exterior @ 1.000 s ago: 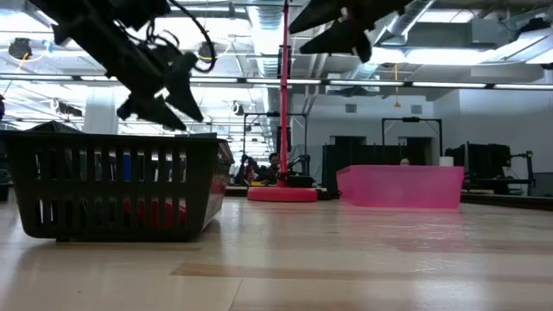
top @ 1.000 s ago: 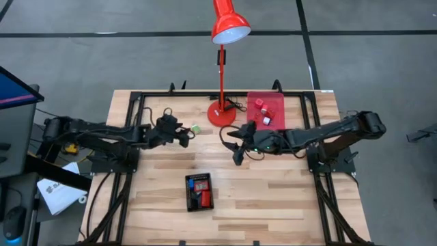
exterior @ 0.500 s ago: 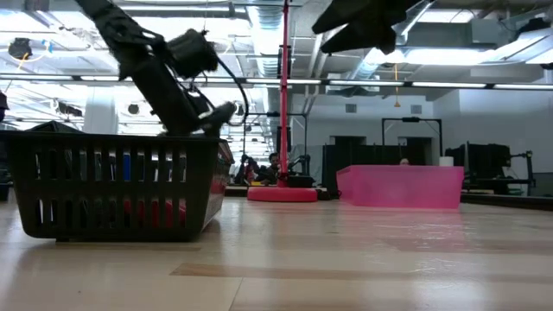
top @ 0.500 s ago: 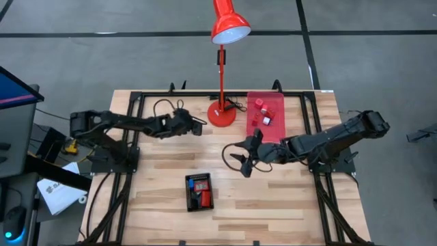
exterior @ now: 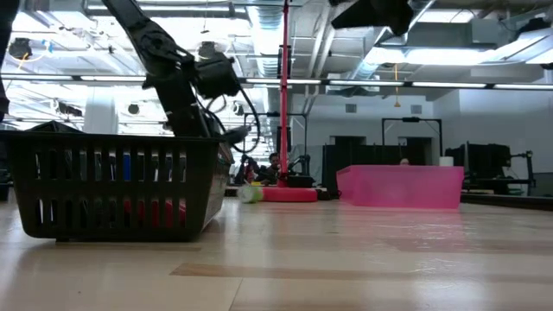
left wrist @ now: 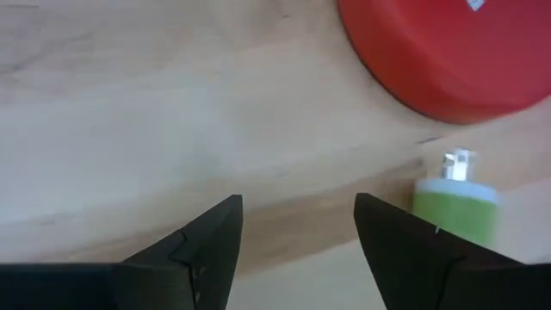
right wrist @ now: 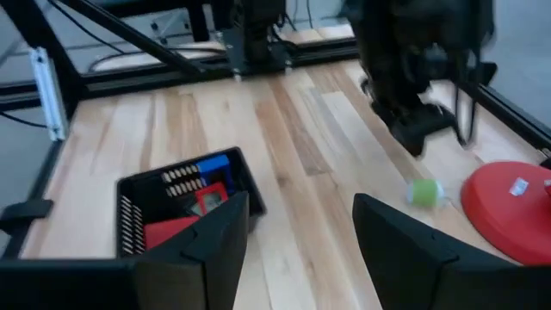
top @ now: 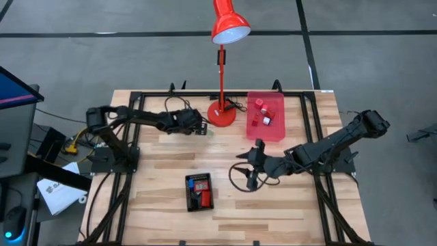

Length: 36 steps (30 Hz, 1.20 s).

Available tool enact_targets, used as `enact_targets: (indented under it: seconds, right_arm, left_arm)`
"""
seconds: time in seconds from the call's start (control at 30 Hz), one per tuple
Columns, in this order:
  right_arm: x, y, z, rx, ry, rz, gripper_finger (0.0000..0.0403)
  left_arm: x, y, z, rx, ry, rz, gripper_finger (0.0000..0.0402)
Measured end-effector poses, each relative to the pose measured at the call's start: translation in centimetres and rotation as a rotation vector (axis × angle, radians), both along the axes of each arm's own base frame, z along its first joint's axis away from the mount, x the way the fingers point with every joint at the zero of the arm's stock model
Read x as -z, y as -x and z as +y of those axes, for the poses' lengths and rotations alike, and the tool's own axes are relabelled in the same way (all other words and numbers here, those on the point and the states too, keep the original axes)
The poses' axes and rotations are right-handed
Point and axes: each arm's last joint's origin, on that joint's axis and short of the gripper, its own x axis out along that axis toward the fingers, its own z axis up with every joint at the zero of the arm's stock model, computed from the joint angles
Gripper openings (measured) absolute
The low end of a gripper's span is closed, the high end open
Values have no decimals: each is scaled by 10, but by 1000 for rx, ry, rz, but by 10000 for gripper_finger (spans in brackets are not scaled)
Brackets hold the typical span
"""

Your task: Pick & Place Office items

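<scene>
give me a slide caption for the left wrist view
Open left pincer hovering over the wooden table, beside a small green item near the red lamp base.

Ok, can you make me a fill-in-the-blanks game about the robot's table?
1. The small green piece lies beside the round ____ lamp base.
2. The left gripper is over the bare wood with its fingers ____.
3. The black slotted basket holds red and ____ pieces.
4. The translucent tray near the lamp is coloured ____.

Missing words: red; open; blue; pink
</scene>
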Motion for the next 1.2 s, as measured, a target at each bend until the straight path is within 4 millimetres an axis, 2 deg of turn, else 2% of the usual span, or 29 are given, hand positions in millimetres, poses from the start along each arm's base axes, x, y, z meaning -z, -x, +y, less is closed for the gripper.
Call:
enact_targets:
  seconds: [0.2, 0.3, 0.47, 0.63, 0.73, 0.9, 1.07, 1.2]
  right_arm:
    - [0, 6, 12, -12, 26, -4, 202]
    - [1, 10, 16, -1, 62, 8, 202]
    - [8, 16, 17, 53, 115, 64, 202]
    - [11, 17, 13, 153, 37, 55, 202]
    - [17, 11, 7, 238, -20, 43, 202]
    - [44, -11, -18, 359, -194, 125, 202]
    - [72, -34, -62, 509, -349, 213, 202]
    - [79, -54, -95, 542, -433, 250, 202]
  left_arm:
    - [5, -7, -1, 107, 0, -3, 222]
    - [0, -9, -5, 197, -42, 11, 222]
    - [-22, -10, -15, 346, -139, -10, 222]
    - [-49, -10, -36, 407, -209, -87, 222]
    - [-67, -6, -54, 435, -283, -120, 222]
    - [-94, 6, -87, 462, -403, -186, 222]
    - [-114, 23, -111, 477, -506, -196, 222]
    - [-125, 34, -127, 480, -569, -202, 222]
